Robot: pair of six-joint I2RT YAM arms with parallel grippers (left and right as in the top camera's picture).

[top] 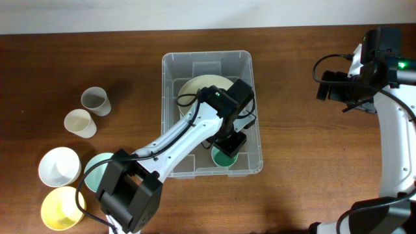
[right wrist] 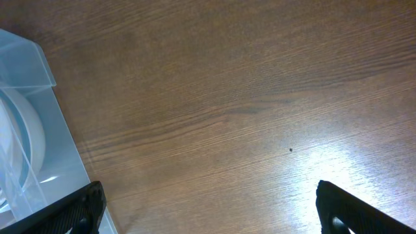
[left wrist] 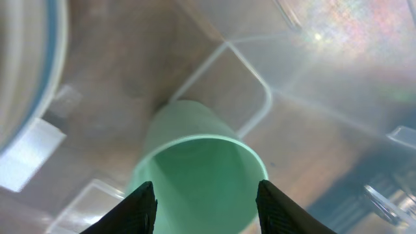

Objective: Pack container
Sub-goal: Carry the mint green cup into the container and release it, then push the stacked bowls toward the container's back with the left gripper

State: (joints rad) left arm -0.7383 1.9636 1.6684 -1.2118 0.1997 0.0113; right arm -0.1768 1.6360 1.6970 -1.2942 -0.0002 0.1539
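**Left Arm in the Bin, Right Arm Held Aside**

Overhead, the container (top: 256, 130) stood at the middle of the wooden table (top: 312, 182). A pale bowl (top: 201, 88) lay in its far half and a green cup (top: 223, 160) stood in its near right corner. The left arm reached in from the near left, and the left gripper (top: 229, 143) hung right over the cup. Left of the bin, out on the table, stood a grey cup (top: 95, 101) and a cream cup (top: 80, 123). Nearer than these sat a white bowl (top: 59, 166), a mint bowl (top: 96, 168) partly hidden under the arm, and a yellow bowl (top: 60, 208). The right arm stood at the far right, well apart from the bin.

From the left wrist, the green cup (left wrist: 195, 175) showed mouth-up on the clear floor of the container (left wrist: 247, 84). The left gripper (left wrist: 207, 195) had one finger on each side of the rim, close against it. Whether they pressed on the cup could not be told. A white label (left wrist: 29, 156) and the edge of the bowl (left wrist: 26, 58) showed at the left.

From the right wrist, the right gripper (right wrist: 209, 195) held its fingers wide apart over bare table (right wrist: 227, 97), with nothing between them. A corner of the container (right wrist: 29, 65) showed at the left, with the bowl (right wrist: 19, 143) inside.
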